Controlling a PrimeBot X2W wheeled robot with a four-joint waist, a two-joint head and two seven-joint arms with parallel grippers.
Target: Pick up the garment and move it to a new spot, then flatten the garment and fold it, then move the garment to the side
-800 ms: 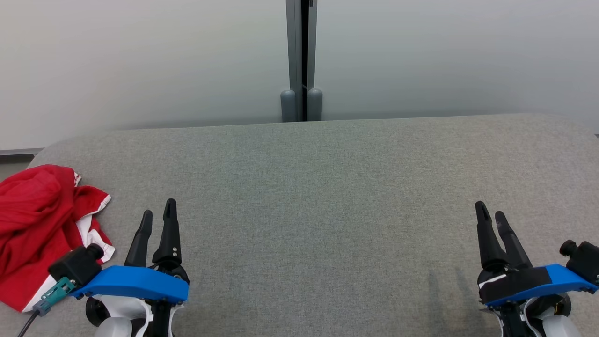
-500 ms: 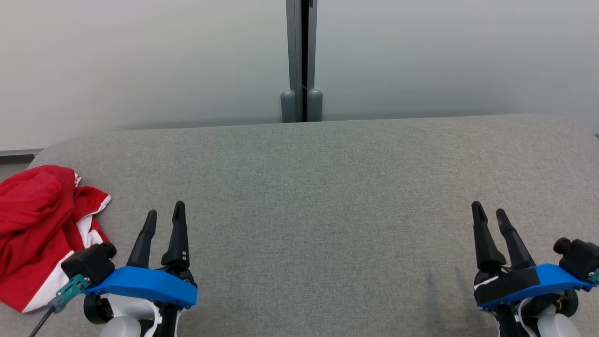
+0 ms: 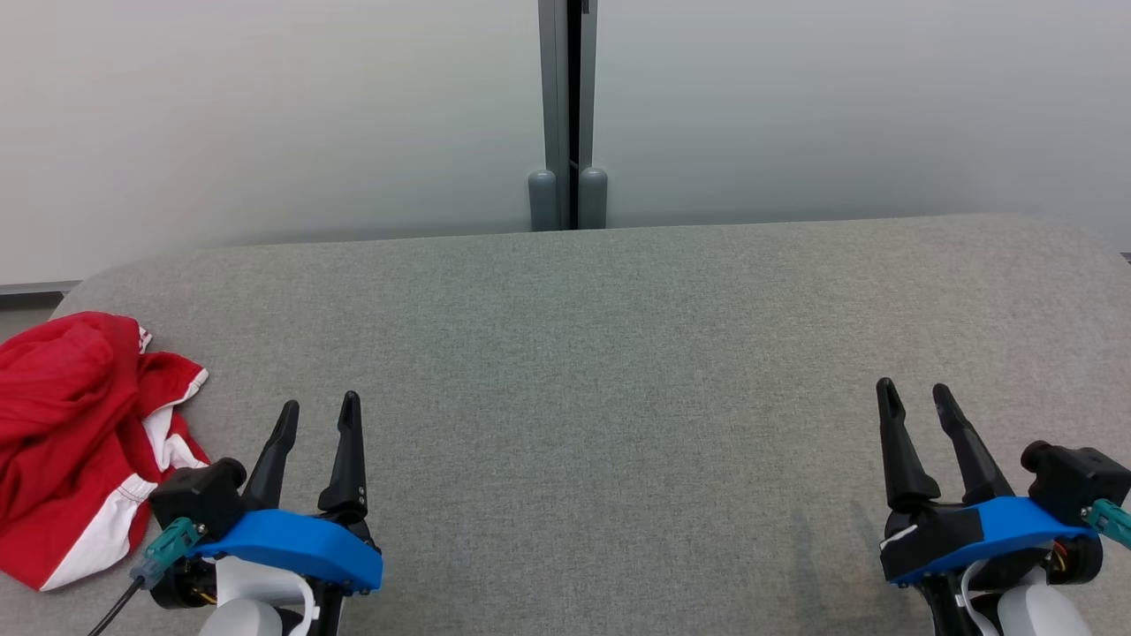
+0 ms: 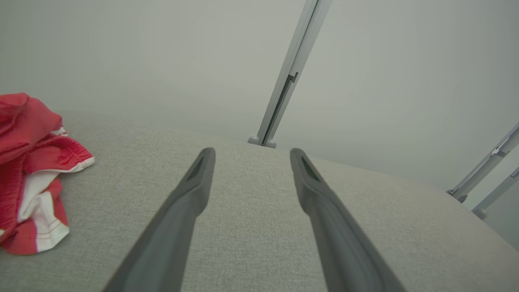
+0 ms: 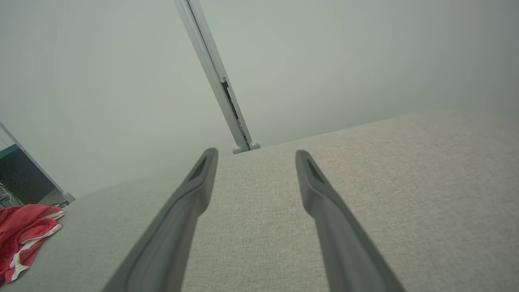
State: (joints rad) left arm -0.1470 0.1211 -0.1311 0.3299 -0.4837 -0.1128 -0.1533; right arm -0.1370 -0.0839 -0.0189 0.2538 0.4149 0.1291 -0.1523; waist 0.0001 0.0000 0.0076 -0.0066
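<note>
The garment (image 3: 71, 415) lies crumpled at about 9 o'clock in the head view, on the far left end of the grey fabric tabletop (image 3: 601, 353). It is red with white trim. Its left part is cut off by the picture's edge, and the folds hide its shape, so what kind of garment it is cannot be told.

The left jaws sit at 7 o'clock, just right of the garment and apart from it. Their two dark fingers (image 3: 351, 442) are spread with nothing between them and point toward 12 o'clock. In the left wrist view the fingers (image 4: 190, 202) stand wide over bare fabric, with the garment (image 4: 28, 162) at 9 o'clock, cut off at the left edge.

The right jaws sit at 4 o'clock in the head view, well apart from the garment. Their fingers (image 3: 892, 442) are also spread and hold nothing. In the right wrist view the fingers (image 5: 320, 202) frame bare tabletop, and the garment (image 5: 24, 227) shows small at 8 o'clock, partly cut off.

A grey post (image 3: 565, 106) rises at 12 o'clock between pale wall panels (image 3: 265, 115). A teal connector (image 3: 168, 539) with a black cable (image 3: 110, 614) hangs by the left wrist, and the cable runs out of the bottom edge.
</note>
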